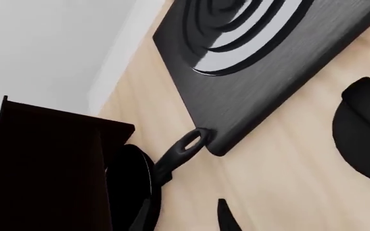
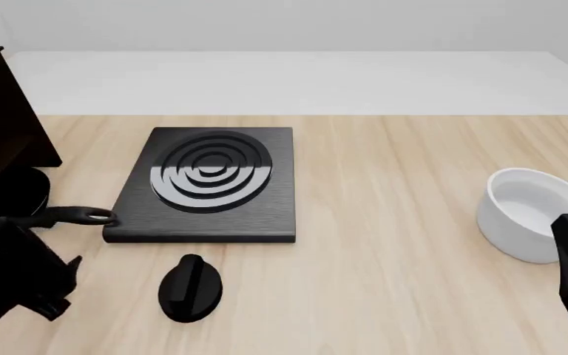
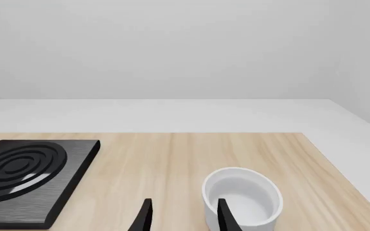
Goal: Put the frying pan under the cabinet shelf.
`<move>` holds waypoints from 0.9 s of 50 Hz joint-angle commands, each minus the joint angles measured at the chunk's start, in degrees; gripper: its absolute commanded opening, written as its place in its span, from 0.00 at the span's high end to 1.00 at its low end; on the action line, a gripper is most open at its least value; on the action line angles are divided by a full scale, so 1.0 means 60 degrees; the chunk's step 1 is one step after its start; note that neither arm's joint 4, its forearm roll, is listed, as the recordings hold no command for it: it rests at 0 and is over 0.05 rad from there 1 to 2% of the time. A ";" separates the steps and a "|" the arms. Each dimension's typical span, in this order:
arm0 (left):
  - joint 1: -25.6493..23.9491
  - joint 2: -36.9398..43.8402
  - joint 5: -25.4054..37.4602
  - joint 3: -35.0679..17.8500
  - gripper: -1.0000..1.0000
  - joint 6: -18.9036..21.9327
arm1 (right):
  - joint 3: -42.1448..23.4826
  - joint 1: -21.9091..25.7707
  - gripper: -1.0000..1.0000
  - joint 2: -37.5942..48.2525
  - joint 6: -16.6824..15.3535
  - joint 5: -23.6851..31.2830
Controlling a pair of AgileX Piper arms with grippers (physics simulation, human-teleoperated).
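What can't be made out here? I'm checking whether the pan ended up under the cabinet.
- Frying pan: in the front view only the handle shows clearly; the bowl merges into the dark cabinet and the left arm.
- Cabinet: cut off by the frame edge in the front and left wrist views.
- Left end effector: two finger tips show in its wrist view, with a gap between them.
- White bowl: partly behind the right arm.

I count one frying pan [image 2: 27,198], one cabinet shelf [image 2: 3,126], one stove plate [image 2: 210,185], one white bowl [image 2: 531,214] and one black knob [image 2: 191,288] on my surface [image 2: 402,281].
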 commanded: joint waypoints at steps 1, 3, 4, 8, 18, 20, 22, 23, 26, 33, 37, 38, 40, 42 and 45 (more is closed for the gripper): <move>-0.0093 -0.5089 0.4406 0.0363 0.00 0.0777 | 0.0000 0.0001 0.00 0.0000 0.0000 0.0000; -0.0165 -0.5792 0.4993 0.0362 0.00 0.0646 | 0.0000 0.0001 0.00 -0.0002 0.0000 0.0000; -0.0112 -0.6138 0.5313 0.0362 0.00 0.0849 | 0.0000 0.0000 0.00 -0.0001 0.0002 0.0000; -0.0271 -0.7279 0.6190 0.0358 0.00 0.0818 | 0.0000 -0.0001 0.00 0.0002 0.0000 0.0000; -0.1055 -0.9443 0.8367 -0.0028 0.00 0.0572 | 0.0000 0.0000 0.00 -0.0002 0.0000 0.0000; -0.1128 -0.9687 0.8672 -0.0119 0.00 0.0605 | 0.0000 -0.0002 0.00 -0.0002 0.0003 0.0000; -0.1255 -0.9940 0.8943 -0.0213 0.00 0.0620 | 0.0000 -0.0001 0.00 -0.0003 0.0001 0.0000; -0.1319 -1.0006 0.9048 -0.0278 0.00 0.0577 | 0.0000 0.0000 0.00 0.0001 0.0000 0.0000; -0.1417 -1.0067 0.9067 -0.0394 0.00 0.0574 | 0.0000 0.0000 0.00 0.0000 -0.0001 0.0000; -0.1976 -0.9850 0.8947 -0.0981 0.00 0.0219 | 0.0000 0.0001 0.00 0.0001 0.0000 0.0000; -0.2343 -0.9718 0.8913 -0.1336 0.00 -0.0048 | 0.0000 -0.0002 0.00 0.0000 0.0001 0.0000; -0.2503 -0.9692 0.8934 -0.1457 0.00 -0.0111 | 0.0000 0.0001 0.00 0.0000 0.0003 0.0000; -0.2535 -0.9599 0.8773 -0.1500 0.00 0.0013 | 0.0000 0.0001 0.00 -0.0001 0.0001 0.0000; -0.2838 -0.9551 0.8888 -0.1773 0.00 -0.0258 | 0.0000 0.0001 0.00 -0.0001 0.0001 0.0000; -0.2905 -0.9505 0.8763 -0.1790 0.00 -0.0099 | 0.0000 0.0002 0.00 -0.0002 0.0000 -0.0001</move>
